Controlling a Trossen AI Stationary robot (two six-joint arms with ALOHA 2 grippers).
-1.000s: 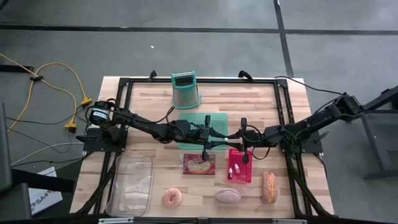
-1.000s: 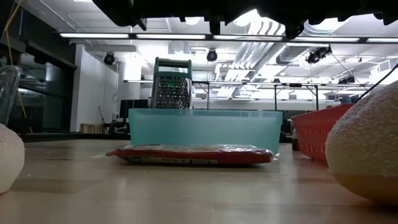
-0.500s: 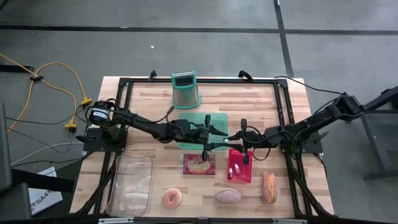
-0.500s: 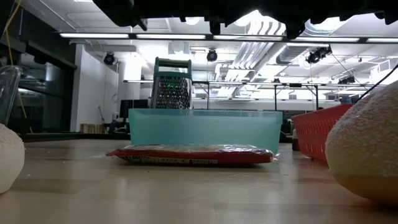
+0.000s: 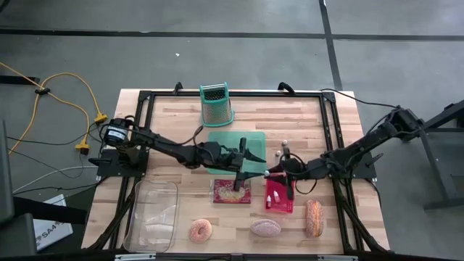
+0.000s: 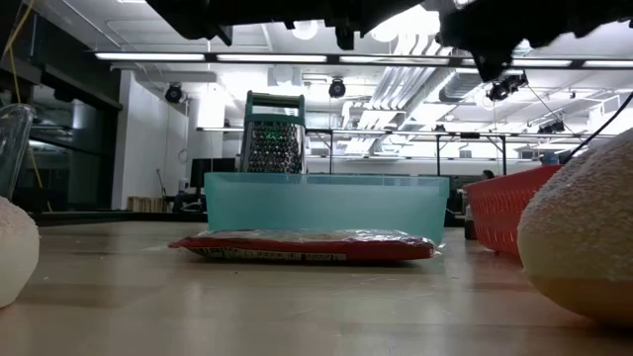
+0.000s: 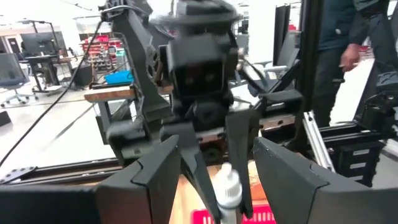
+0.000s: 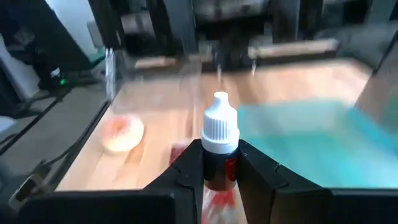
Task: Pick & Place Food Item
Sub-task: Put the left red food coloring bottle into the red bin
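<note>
progress: handover midway by the look of it; a small dropper bottle point(image 8: 220, 149) sits pinched in the right gripper point(image 5: 274, 174), lifted above the red basket point(image 5: 280, 201), not yet placed anywhere
right gripper: fingers point(image 8: 186, 171) closed tight on the bottle body, white cap sticking out past the tips
left gripper: left gripper point(image 5: 250, 165) faces the right one just beside the bottle, over the near edge of the teal tray point(image 5: 237, 141); fingers point(image 7: 155, 174) parted partway, nothing between them, bottle cap seen in the gap but not touched as far as the wrist view shows
bottle location: in the air between the teal tray and the red basket, held by the right arm only
still in basket: two more small white-capped items lie inside the red basket
untouched food: red packet point(image 5: 231, 191) flat on the table point(image 5: 167, 116) in front of the teal tray; donut point(image 5: 200, 230), round bun point(image 5: 265, 228) and long bread roll point(image 5: 313, 217) along the near edge
other things: clear bin point(image 5: 153, 214) near left; box grater point(image 5: 216, 104) upright at the far side
left to do: judged, bottle still needs a destination and release; which container is the target cannot be told
writing: red label on the bottle, text unreadable; packet print unreadable; no brand legible
background: a person point(image 7: 339, 37) stands beyond the table in the left wrist view
</note>
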